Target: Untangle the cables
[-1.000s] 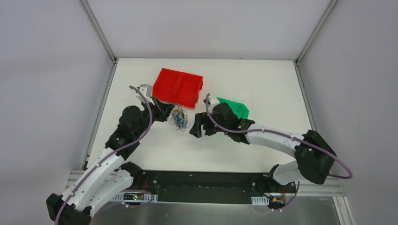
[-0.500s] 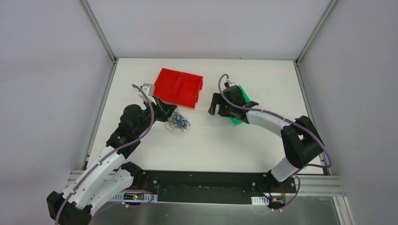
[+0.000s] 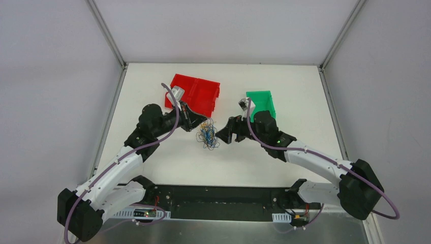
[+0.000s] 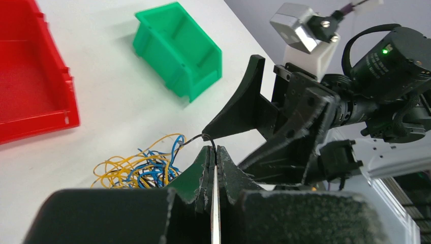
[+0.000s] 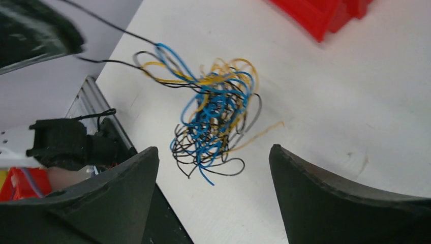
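Note:
The cables (image 3: 207,136) form one small tangle of yellow, blue and dark wires in the middle of the table. My left gripper (image 3: 197,121) is shut on a dark strand (image 4: 206,137) that leads from its tips (image 4: 213,150) to the tangle (image 4: 140,168). Whether the bundle hangs or rests on the table I cannot tell. My right gripper (image 3: 223,136) stands open just right of the tangle. In the right wrist view the tangle (image 5: 213,119) lies just beyond the wide-apart fingers (image 5: 127,178), with nothing between them (image 5: 213,148).
A red bin (image 3: 195,94) stands behind the left gripper and a green bin (image 3: 260,104) at the back right. The red bin (image 4: 30,86) and green bin (image 4: 178,48) also show in the left wrist view. The table's front rail (image 3: 218,201) is close.
The left gripper carried the tangle right and toward the centre. The right arm swung off the green bin, which now stands farther back, and came up beside the tangle.

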### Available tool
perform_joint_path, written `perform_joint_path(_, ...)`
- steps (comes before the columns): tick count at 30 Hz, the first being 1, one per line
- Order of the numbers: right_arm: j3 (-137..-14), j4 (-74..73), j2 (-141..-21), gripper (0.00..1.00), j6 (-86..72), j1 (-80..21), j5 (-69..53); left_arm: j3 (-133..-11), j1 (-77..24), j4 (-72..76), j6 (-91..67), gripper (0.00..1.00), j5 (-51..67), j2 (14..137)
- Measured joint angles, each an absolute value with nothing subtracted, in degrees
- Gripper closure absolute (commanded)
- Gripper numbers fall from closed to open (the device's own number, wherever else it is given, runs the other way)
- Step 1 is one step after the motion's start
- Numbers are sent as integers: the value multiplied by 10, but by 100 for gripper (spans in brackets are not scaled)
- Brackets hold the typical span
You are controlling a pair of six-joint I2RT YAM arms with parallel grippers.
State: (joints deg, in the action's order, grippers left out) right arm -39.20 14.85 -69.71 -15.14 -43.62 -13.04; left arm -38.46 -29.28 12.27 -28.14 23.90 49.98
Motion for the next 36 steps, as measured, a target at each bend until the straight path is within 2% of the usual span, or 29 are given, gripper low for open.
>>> perform_joint_path(6,-362,194,-648,24,-114,-479,-139,-392,-293,158,-304,100,317,545)
perform_joint_path(8,-358,201,-642,30,-105,-488,-133,-399,-293,163,-310,100,342,558)
perform_joint_path(10,-355,205,-637,42,-98,-494,-123,-411,-293,173,-317,100,371,578)
perform_joint_path(12,-350,209,-630,47,-93,-497,-103,-422,-293,184,-325,100,394,596)
perform_joint_path(16,-330,213,-605,48,-93,-498,-45,-427,-293,194,-335,100,423,612)
perform_joint_path(23,-321,218,-592,46,-93,-498,21,-427,-293,207,-339,100,451,613)
perform_joint_path(30,-314,228,-578,47,-88,-498,7,-428,-300,212,-339,100,467,615)
perform_joint_path(35,-312,237,-570,56,-78,-498,-37,-431,-301,216,-340,100,479,621)
perform_joint_path(36,-312,238,-570,62,-77,-498,-44,-432,-301,216,-340,100,480,622)
